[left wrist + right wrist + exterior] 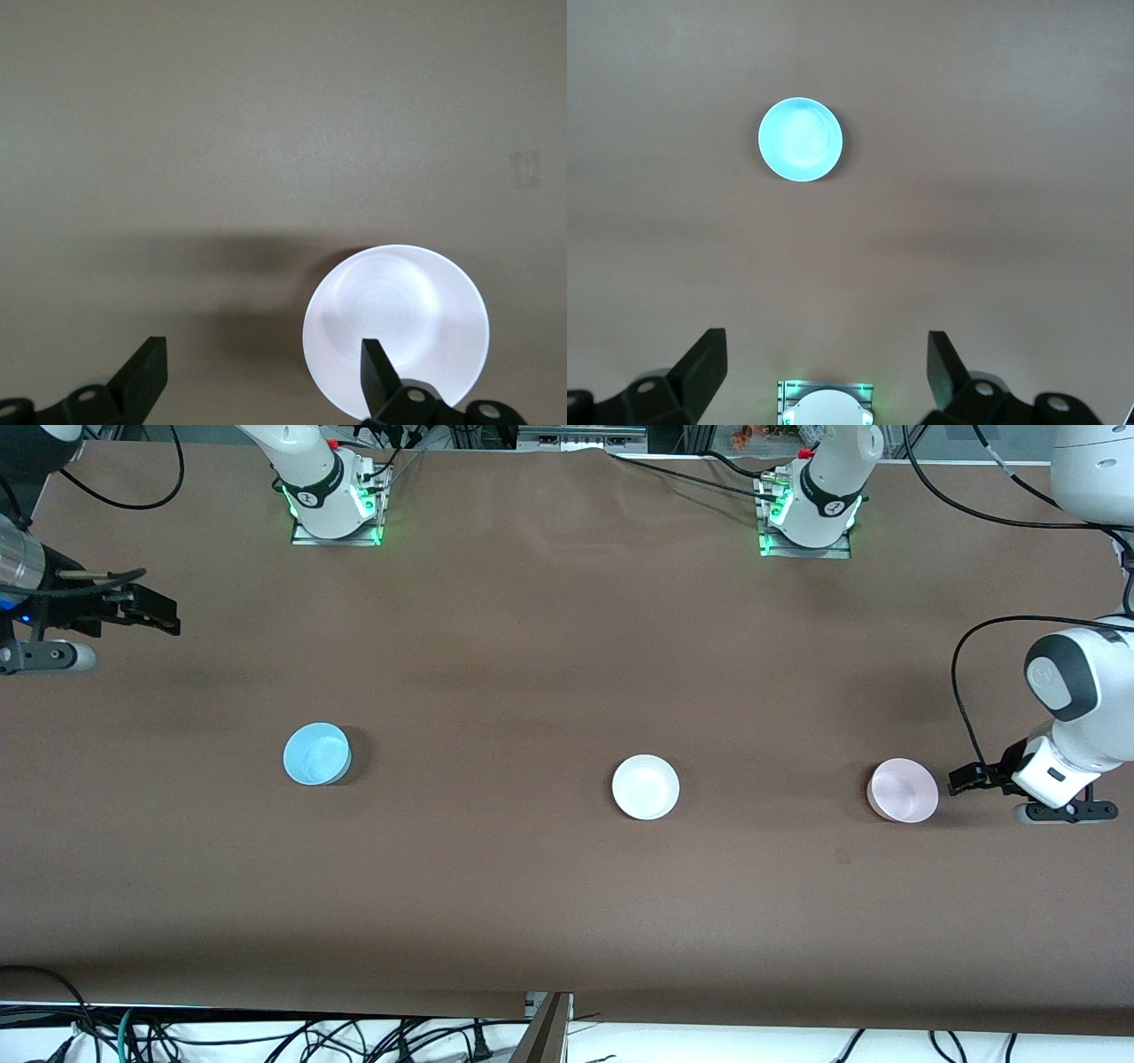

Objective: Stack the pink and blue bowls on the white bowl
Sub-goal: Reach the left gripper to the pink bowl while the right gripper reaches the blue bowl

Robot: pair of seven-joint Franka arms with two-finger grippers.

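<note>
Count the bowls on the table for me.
3, all apart and none stacked. The blue bowl sits toward the right arm's end, the white bowl near the middle, and the pink bowl toward the left arm's end, beside the left gripper. None looks hidden.

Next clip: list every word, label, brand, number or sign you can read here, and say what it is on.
No text can be read in these views.
Round logo marks on the arm bases: too small to read.
Faint pale mark on the table cover: blurred, not readable.
Pink bowl, white bowl, blue bowl: plain, no print.
</note>
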